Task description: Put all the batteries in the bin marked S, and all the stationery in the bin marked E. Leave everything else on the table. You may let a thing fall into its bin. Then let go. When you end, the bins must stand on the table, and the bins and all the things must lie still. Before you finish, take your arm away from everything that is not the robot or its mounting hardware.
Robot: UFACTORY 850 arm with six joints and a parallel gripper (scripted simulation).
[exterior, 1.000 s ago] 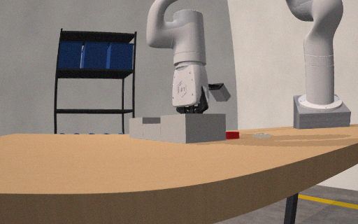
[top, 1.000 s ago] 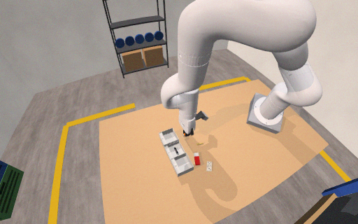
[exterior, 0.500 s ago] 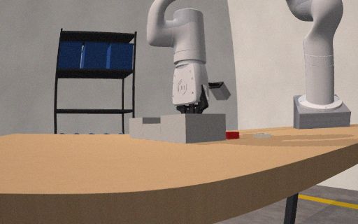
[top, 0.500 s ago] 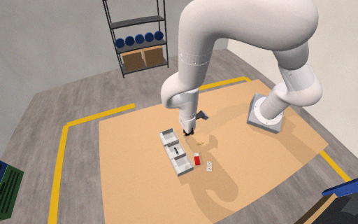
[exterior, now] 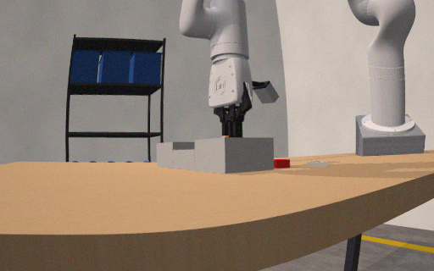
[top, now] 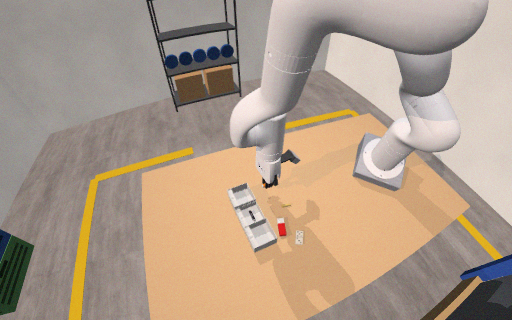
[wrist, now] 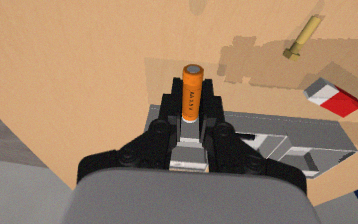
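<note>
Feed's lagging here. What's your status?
Gripper shut on orange battery. Raised beside grey bins, not over one. Nothing blocking.

Exterior view. Landmark: grey bin block [exterior: 220, 154] on the tan table [exterior: 127, 199]. The gripper [exterior: 232, 127] hangs beyond the block's near, taller end, black fingers pointing down, a small orange patch showing at the fingertips just over the block's top edge; fingers closed on an orange item, too small to identify. Right of the block, low on the table: a red object [exterior: 281, 163], then a flat grey piece [exterior: 318, 163]. Further right stands the arm's grey base [exterior: 420, 141]. Behind the block to the left, a black shelf rack [exterior: 68, 106] carries blue boxes [exterior: 114, 68].
</note>
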